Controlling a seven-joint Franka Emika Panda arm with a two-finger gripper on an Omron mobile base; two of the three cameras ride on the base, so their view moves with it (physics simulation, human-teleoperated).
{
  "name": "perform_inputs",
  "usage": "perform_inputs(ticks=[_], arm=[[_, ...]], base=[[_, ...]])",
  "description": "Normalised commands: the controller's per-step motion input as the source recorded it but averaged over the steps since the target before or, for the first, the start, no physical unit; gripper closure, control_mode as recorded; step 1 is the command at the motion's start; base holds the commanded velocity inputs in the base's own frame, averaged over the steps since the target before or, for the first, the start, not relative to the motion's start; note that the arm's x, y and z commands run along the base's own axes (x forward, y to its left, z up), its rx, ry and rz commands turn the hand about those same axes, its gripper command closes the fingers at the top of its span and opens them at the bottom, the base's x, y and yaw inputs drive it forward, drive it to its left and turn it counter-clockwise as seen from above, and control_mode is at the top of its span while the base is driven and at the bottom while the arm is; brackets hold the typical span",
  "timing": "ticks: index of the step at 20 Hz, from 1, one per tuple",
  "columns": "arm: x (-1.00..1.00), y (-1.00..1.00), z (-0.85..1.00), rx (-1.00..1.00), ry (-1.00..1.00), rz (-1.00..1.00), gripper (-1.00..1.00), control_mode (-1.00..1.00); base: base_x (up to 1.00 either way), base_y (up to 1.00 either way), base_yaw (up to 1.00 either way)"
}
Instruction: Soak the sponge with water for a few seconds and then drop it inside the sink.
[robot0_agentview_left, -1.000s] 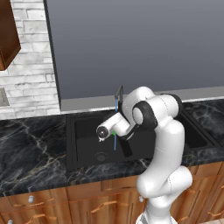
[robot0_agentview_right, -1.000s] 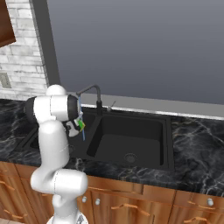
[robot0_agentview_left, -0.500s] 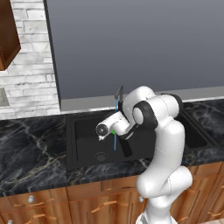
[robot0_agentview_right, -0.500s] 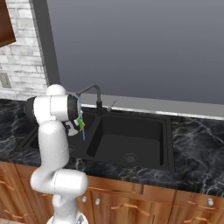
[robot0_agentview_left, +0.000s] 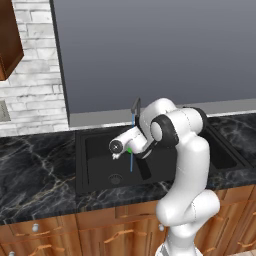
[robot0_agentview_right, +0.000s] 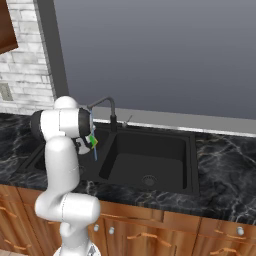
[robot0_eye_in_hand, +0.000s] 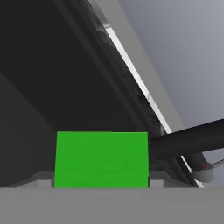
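- The white robot arm reaches out over the black sink (robot0_agentview_left: 95, 170), which is set in a dark marble counter (robot0_agentview_left: 35, 170).
- The gripper (robot0_agentview_left: 128, 148) hangs above the left bowl of the sink, up in the air and not down at the bottom.
- The sponge (robot0_eye_in_hand: 101, 159) is held in the gripper. In the hand view its bright green face sits right between the finger tips.
- The fingers are pressed tight on the sponge, one on each side.
- From the left base view only a small bit of green shows by the hand. From the right base view the sponge (robot0_agentview_right: 93, 141) peeks out beside the arm.
- A thin blue line of water (robot0_agentview_left: 131, 161) runs straight down from the faucet (robot0_agentview_right: 106, 110) into the left bowl.
- The water (robot0_agentview_right: 95, 151) passes right by the sponge. I cannot tell if it is hitting it.
- The round drain (robot0_agentview_left: 115, 178) of the left bowl is under the hand, a bit to the left.
- The right bowl has its own drain (robot0_agentview_right: 147, 180).
- Wooden cupboards (robot0_agentview_right: 150, 232) are under the counter, and a white brick wall (robot0_agentview_left: 35, 75) is at the far left.
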Motion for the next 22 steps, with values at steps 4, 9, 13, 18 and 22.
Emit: perform_inputs(ticks=[4, 9, 13, 18, 22], arm=[[-0.12, 0.00, 0.08, 0.00, 0.05, 0.00, 1.00, -1.00], [-0.17, 0.01, 0.32, 0.00, 0.13, 0.00, 1.00, -1.00], [-0.13, 0.04, 0.41, 0.00, 0.17, 0.01, 1.00, -1.00], [-0.13, 0.07, 0.29, 0.00, 0.13, 0.00, 1.00, -1.00], [-0.11, 0.05, 0.21, 0.00, 0.14, 0.00, 1.00, -1.00]], base=[[0.00, 0.00, 0.00], [0.00, 0.00, 0.00], [0.00, 0.00, 0.00], [0.00, 0.00, 0.00], [0.00, 0.00, 0.00]])
